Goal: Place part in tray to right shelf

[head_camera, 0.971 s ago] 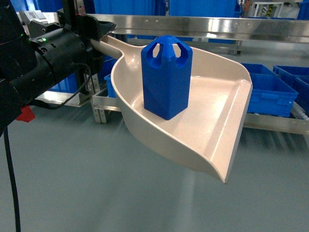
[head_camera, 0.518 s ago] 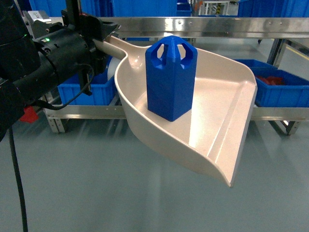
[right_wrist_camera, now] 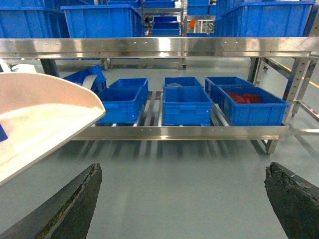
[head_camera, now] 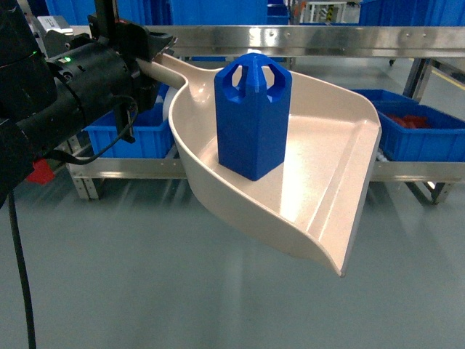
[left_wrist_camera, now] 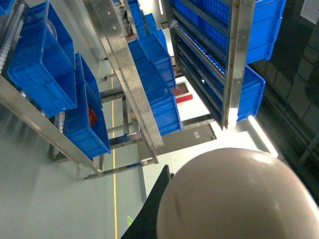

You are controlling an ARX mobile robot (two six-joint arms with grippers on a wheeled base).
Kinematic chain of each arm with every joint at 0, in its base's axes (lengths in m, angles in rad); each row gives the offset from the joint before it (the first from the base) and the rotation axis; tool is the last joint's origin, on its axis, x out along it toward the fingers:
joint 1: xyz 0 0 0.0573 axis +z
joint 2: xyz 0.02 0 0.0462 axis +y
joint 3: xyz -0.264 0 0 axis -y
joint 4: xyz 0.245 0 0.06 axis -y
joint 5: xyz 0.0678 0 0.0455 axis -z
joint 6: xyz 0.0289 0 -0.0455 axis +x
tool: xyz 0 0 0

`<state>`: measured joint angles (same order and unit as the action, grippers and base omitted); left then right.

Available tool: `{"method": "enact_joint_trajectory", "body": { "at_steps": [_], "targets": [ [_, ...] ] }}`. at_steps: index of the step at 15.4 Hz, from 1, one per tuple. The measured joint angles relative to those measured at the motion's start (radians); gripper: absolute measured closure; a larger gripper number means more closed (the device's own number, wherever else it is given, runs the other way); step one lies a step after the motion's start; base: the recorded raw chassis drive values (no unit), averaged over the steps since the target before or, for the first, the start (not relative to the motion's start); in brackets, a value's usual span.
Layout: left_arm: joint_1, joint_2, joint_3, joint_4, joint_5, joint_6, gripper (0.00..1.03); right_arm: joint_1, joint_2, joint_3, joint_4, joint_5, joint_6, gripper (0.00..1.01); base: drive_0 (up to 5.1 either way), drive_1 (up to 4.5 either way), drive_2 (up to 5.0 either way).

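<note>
**Operator:** Report items, largest first, with counts.

**Inspector:** One steel shelf rack [right_wrist_camera: 164,47] spans the far side from 9 to 3 o'clock. The right wrist view counts three blue crates [right_wrist_camera: 187,104] on its lowest level, side by side, with a fourth tilted one at 9 o'clock; the crate at 3 o'clock holds red pieces [right_wrist_camera: 244,98]. More crates stand on the level above. Grey floor [head_camera: 145,291] lies below.

**Operator:** Task items?

**Inspector:** One tray [head_camera: 327,189], held in the air above the floor with its lip pointing to 4 o'clock. One part [head_camera: 252,116] stands upright inside it, near the handle end, touching the tray bottom.

**Operator:** Gripper states?

**Inspector:** The left gripper [head_camera: 149,54] is clenched on the tray handle at 10 o'clock in the head view. The right gripper [right_wrist_camera: 184,199] is released; its two fingers stand wide apart, nothing between them.

**Operator:** Obstructions, view differences?

**Inspector:** The tray hides the middle of the rack in the head view. The left wrist view shows only the tray's rounded underside [left_wrist_camera: 239,199] and the racks. The right wrist view shows the tray's edge at 9 o'clock.
</note>
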<state>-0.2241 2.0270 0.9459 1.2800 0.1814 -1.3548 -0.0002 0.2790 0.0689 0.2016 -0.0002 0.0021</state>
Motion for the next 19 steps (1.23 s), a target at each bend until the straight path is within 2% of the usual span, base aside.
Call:
{"method": "enact_joint_trajectory", "body": {
  "at_steps": [19],
  "targets": [
    [-0.001,0.000,0.000,0.000,0.002,0.000,0.91,0.000,0.000,0.000,0.000,0.000,0.000,0.03,0.0,0.00,0.0]
  ]
}}
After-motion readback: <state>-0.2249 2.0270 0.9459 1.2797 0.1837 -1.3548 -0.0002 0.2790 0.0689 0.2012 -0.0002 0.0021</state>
